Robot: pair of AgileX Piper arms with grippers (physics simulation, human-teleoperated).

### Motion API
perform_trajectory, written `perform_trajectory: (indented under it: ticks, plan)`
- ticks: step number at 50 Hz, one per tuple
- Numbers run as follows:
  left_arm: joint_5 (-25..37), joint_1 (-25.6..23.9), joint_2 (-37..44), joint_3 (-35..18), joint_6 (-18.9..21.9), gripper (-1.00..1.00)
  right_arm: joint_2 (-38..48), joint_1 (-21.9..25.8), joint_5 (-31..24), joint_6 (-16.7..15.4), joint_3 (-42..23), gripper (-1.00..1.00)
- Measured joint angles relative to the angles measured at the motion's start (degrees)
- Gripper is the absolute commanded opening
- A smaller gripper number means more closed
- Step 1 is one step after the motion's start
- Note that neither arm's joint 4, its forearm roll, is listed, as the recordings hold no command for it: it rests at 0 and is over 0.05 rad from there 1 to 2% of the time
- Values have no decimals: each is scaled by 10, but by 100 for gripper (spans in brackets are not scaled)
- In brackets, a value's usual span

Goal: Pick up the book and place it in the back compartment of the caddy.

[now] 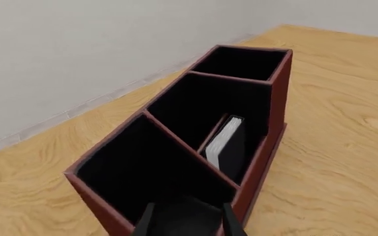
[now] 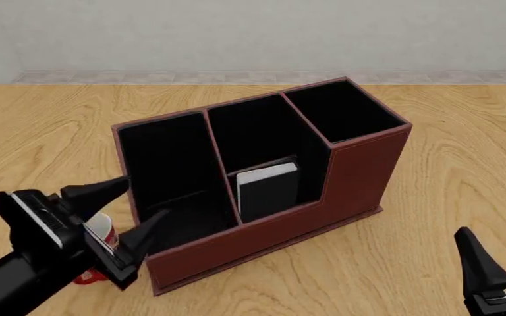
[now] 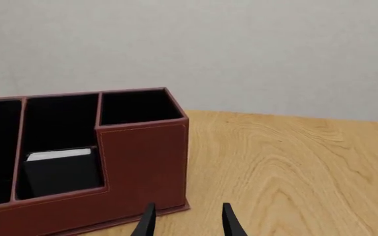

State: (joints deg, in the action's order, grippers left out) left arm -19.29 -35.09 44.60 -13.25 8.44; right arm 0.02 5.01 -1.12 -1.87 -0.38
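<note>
Standing near the middle of the wooden counter [image 2: 464, 151]: one caddy [image 2: 358, 178], dark red-brown outside, black inside, set at a slant to the counter's near edge.

Item beside it: a red-and-white mug [image 2: 102, 238], on the counter just off the caddy's left end, mostly hidden behind the left tool [image 2: 126, 214].

Left tool: fingers spread wide, holding nothing, close by the caddy's left end wall, one fingertip above the rim of the leftmost pocket.

Right tool [image 2: 499, 253]: fingers apart, holding nothing, near the counter's near right corner, well apart from the caddy; bare counter lies between them.

Caddy contents:
- Tall square pocket at the right end: dark, nothing visible inside.
- Middle section: the book [image 2: 268, 189], black cover with white page edges uppermost, standing on edge in the shallow pocket [image 2: 299, 197] behind the stepped-down low wall. It leans slightly.
- Left pocket: dark, nothing visible inside.
</note>
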Motion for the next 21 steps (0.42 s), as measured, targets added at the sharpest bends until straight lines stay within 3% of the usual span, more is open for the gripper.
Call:
perform_trajectory:
  ticks: [21]
  plan:
    - [209,99,-243,11,1,100,28,13,11,1,-20,100]
